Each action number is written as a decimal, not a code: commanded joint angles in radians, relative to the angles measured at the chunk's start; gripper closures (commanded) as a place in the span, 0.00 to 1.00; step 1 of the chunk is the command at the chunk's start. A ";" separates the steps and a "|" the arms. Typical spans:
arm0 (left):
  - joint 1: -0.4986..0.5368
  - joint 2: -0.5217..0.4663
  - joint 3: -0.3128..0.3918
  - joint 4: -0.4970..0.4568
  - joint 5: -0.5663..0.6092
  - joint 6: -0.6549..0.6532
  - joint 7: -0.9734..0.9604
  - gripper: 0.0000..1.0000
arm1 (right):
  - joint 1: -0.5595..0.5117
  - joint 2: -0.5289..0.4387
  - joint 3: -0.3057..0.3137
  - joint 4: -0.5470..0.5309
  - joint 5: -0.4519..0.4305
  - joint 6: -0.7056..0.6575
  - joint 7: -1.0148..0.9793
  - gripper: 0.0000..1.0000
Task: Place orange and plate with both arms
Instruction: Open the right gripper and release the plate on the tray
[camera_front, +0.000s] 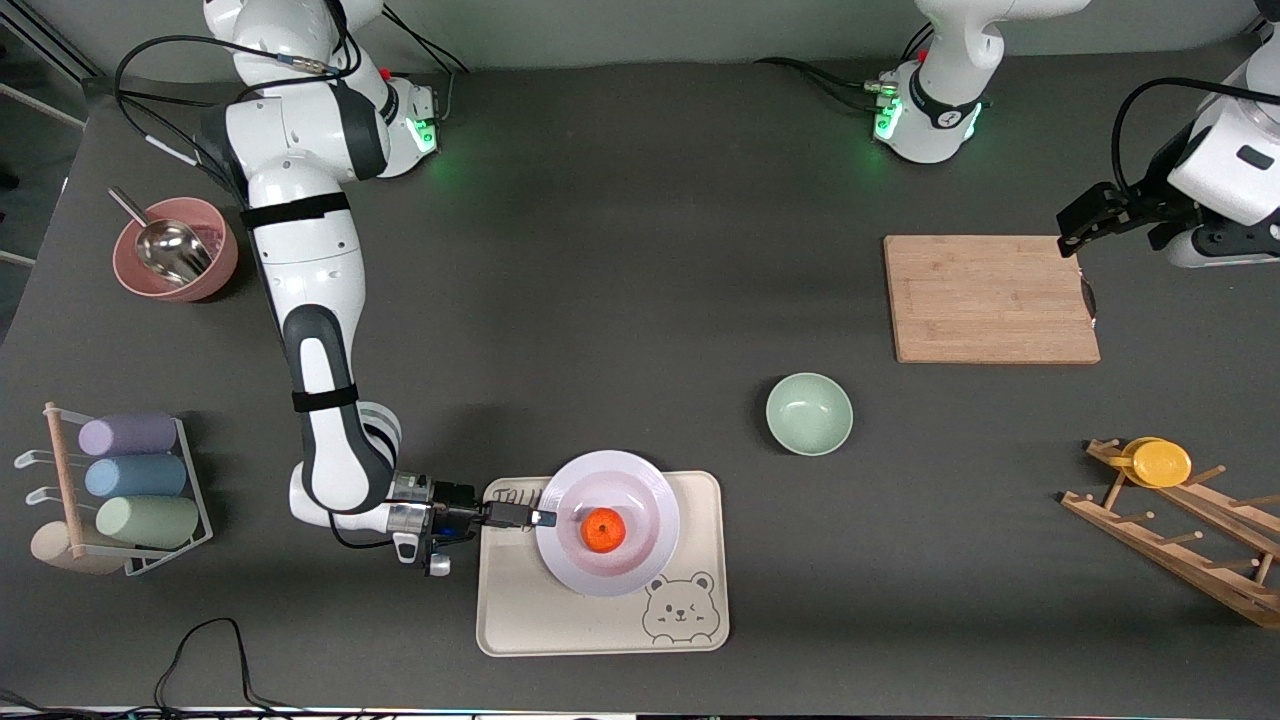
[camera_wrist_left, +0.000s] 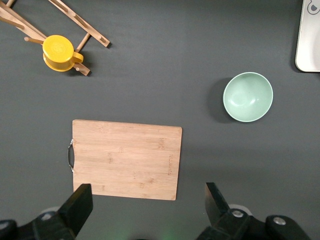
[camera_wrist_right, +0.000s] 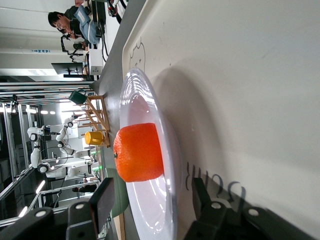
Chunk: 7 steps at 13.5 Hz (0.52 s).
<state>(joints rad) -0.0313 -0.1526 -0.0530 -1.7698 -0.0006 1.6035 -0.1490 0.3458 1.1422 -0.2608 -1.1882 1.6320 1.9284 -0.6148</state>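
The orange (camera_front: 603, 530) lies in the middle of the white plate (camera_front: 640, 490), which rests on the cream bear tray (camera_front: 700, 580) near the front camera. My right gripper (camera_front: 540, 517) is low at the plate's rim on the side toward the right arm's end. It is open, with one finger on each side of the rim. The right wrist view shows the orange (camera_wrist_right: 139, 152) on the plate (camera_wrist_right: 142, 95) between the spread fingers of the right gripper (camera_wrist_right: 152, 185). My left gripper (camera_front: 1075, 235) is open and empty, up over the cutting board's end; it waits there (camera_wrist_left: 147, 192).
A wooden cutting board (camera_front: 990, 298) and a mint-green bowl (camera_front: 809, 413) lie toward the left arm's end. A wooden rack with a yellow cup (camera_front: 1160, 463) stands nearer the camera. A pink bowl with a scoop (camera_front: 175, 250) and a cup rack (camera_front: 130, 480) stand at the right arm's end.
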 joint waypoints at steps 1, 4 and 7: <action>-0.001 0.002 0.001 0.017 -0.010 -0.014 -0.004 0.00 | -0.005 -0.001 -0.028 0.030 -0.076 0.008 0.085 0.29; -0.002 0.001 0.001 0.017 -0.010 -0.014 -0.004 0.00 | -0.040 -0.053 -0.029 0.022 -0.170 -0.009 0.096 0.27; -0.001 0.002 0.001 0.015 -0.010 -0.016 -0.004 0.00 | -0.112 -0.107 -0.029 -0.008 -0.273 -0.080 0.096 0.24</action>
<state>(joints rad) -0.0313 -0.1526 -0.0530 -1.7698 -0.0008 1.6034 -0.1490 0.2796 1.0902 -0.2965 -1.1619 1.4273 1.8947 -0.5428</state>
